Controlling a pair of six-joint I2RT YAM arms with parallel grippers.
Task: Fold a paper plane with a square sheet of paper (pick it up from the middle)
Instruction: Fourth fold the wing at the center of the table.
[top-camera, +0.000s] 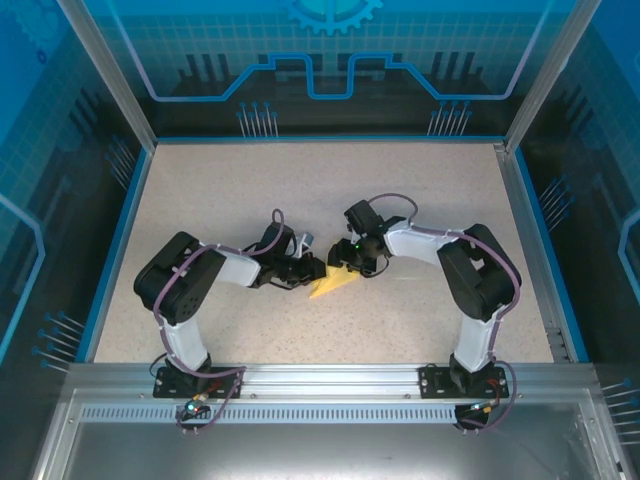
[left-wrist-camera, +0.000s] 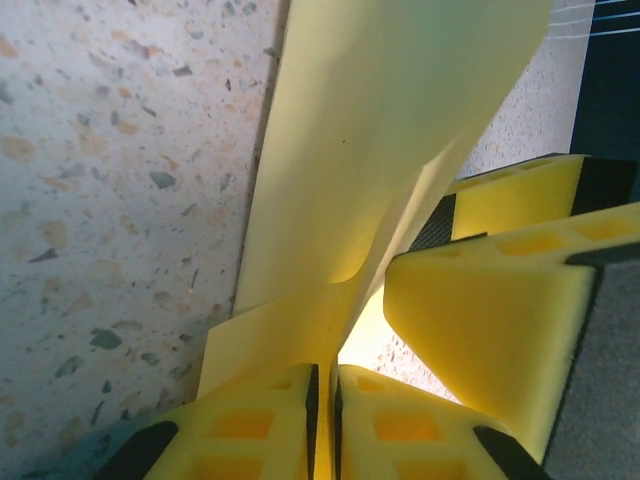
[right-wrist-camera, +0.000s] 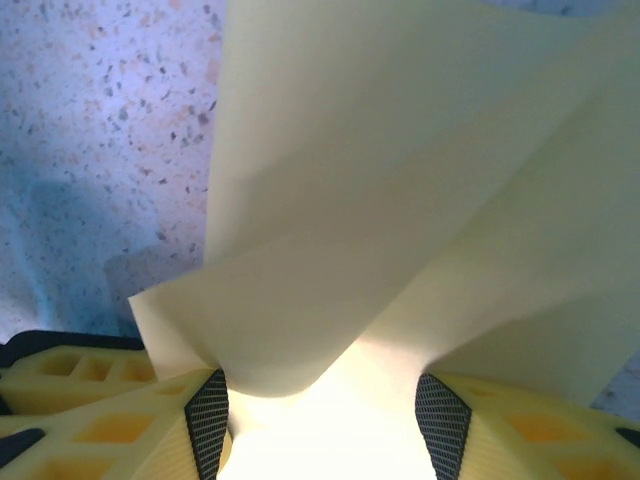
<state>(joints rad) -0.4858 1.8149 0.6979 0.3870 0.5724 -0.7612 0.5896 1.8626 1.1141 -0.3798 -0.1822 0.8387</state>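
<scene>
Aluminium rail (top-camera: 320, 378) at the near edge, both arm bases bolted on it. Arms reach inward and meet mid-table. Left gripper (top-camera: 308, 268) and right gripper (top-camera: 352, 258) sit close together, tips facing each other. The sheet of paper (top-camera: 333, 285) is at their tips, pale yellow, partly folded to a point that sticks out toward the near edge.

Left wrist view: left gripper (left-wrist-camera: 323, 400) pads pressed almost together, with the lower edge of the sheet of paper (left-wrist-camera: 380, 150) in the slit. The paper rises and bends. Right gripper's fingers (left-wrist-camera: 490, 330) are just beside it.

Right wrist view: right gripper (right-wrist-camera: 325, 410) fingers (right-wrist-camera: 210, 420) stand apart. The bowed sheet of paper (right-wrist-camera: 400, 200) sits between them and meets both pads; cannot tell if it's squeezed.

Speckled table (top-camera: 250, 190) runs beyond them. Blue printed backdrop (top-camera: 320, 60) at the far end.
</scene>
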